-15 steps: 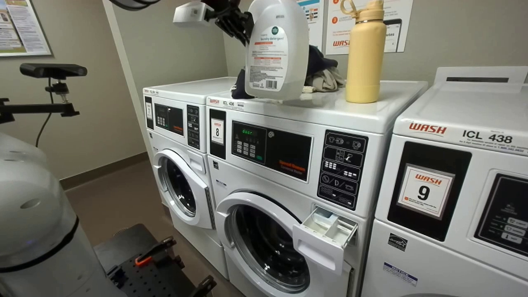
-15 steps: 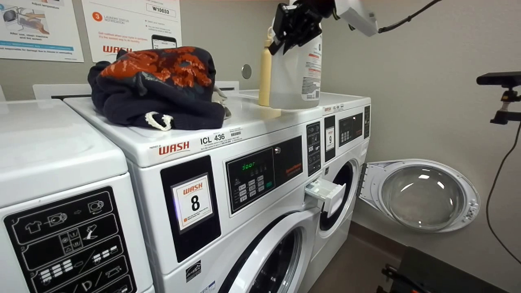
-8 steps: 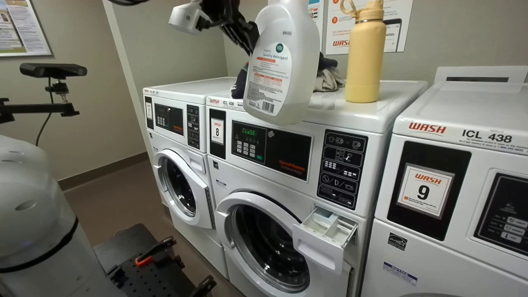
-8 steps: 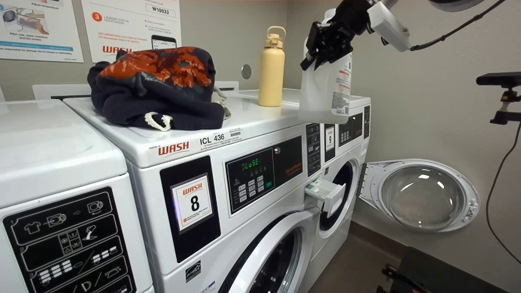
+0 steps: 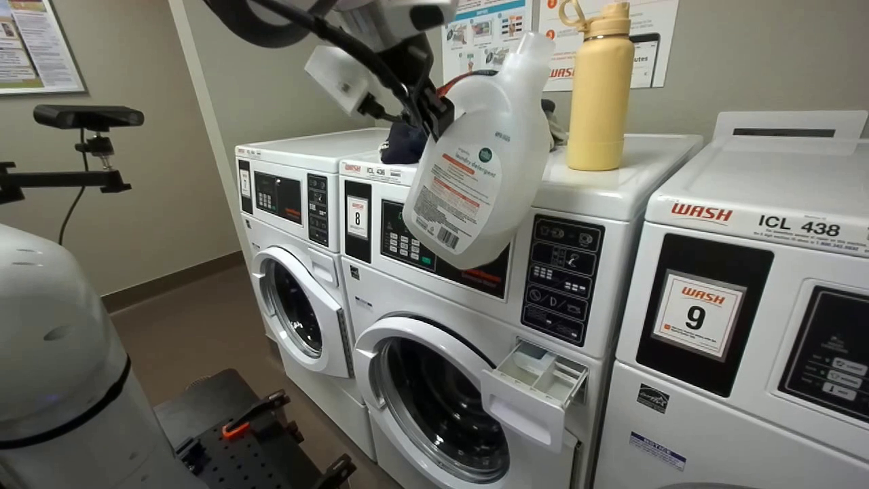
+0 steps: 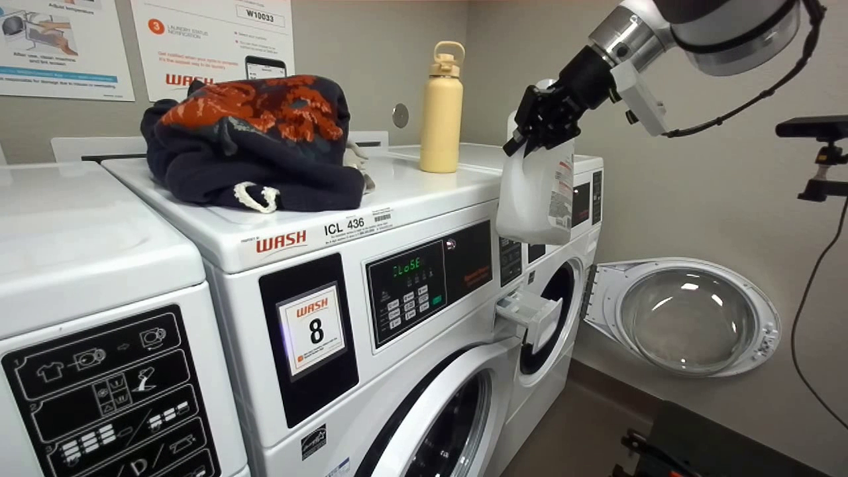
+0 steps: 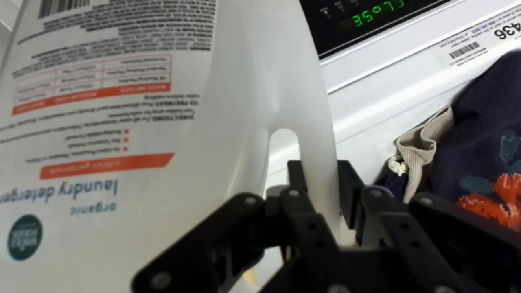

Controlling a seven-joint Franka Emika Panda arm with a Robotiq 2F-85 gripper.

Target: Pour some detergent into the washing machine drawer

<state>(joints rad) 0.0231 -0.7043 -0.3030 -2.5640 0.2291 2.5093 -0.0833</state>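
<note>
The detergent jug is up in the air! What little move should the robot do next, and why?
I'd probably tip the jug a little more, bringing its neck down toward the open drawer: the hand grips the handle, the jug hangs higher than the drawer in both exterior views, but its neck points upward.

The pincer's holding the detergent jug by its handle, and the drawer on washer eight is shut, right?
Not quite: the drawer is pulled out, as both exterior views show. The pincer does hold the detergent jug by its handle.
</note>
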